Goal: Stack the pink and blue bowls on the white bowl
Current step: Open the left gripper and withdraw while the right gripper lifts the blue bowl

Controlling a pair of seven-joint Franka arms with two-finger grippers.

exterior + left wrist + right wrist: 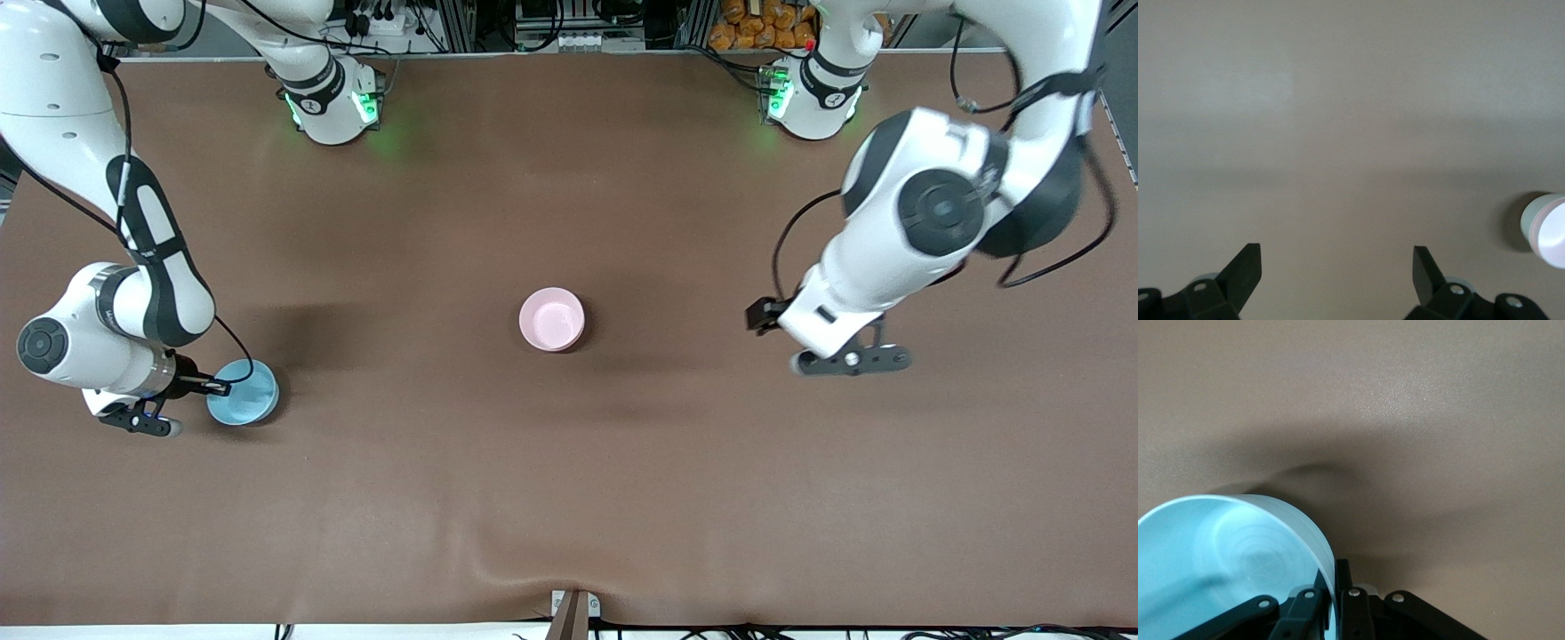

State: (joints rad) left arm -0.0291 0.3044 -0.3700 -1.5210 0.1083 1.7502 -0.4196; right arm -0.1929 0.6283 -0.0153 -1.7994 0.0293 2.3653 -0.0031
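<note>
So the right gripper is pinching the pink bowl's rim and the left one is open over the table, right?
Not quite. The right gripper is pinching the blue bowl by its rim, as the right wrist view shows. The pink bowl sits on the white bowl mid-table. The left gripper is indeed open over the bare table.

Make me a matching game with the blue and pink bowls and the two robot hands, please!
Things:
1. blue bowl
2. pink bowl
3. left gripper
4. right gripper

States:
A. open over bare table
B. pinching a bowl's rim
C. on the white bowl at mid-table
D. gripped at the right arm's end of the table

Pairs: 1-D, 2-C, 3-A, 4-B
</note>
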